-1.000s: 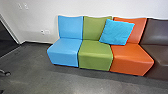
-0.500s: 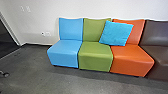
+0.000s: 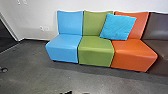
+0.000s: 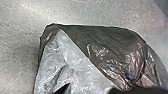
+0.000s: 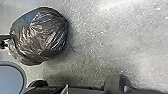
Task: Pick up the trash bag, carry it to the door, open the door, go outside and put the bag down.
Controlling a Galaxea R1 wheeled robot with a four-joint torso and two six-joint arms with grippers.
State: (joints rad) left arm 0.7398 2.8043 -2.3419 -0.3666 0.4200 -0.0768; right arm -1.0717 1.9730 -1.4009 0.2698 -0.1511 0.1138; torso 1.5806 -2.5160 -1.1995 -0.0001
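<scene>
The dark, shiny trash bag (image 4: 100, 37) bulges close to the camera in the left wrist view, with a pale, see-through part beside it. My left gripper (image 4: 87, 89) is at the bag there, shut on its gathered plastic. In the right wrist view the rounded trash bag (image 5: 41, 36) hangs over the floor, with the dark end of my left gripper (image 5: 5, 41) against its side. How my right gripper stands cannot be made out.
Blue (image 3: 62, 48), green (image 3: 96, 51) and orange (image 3: 133, 53) seats stand along the wall, a brown one beside them. A turquoise cushion (image 3: 118, 27) leans on them. A dark opening is at far left. Small dark shapes touch the head view's bottom edge.
The head view has shifted a little, so the seats show higher and slightly larger. Small dark shapes have come in at its bottom edge.
</scene>
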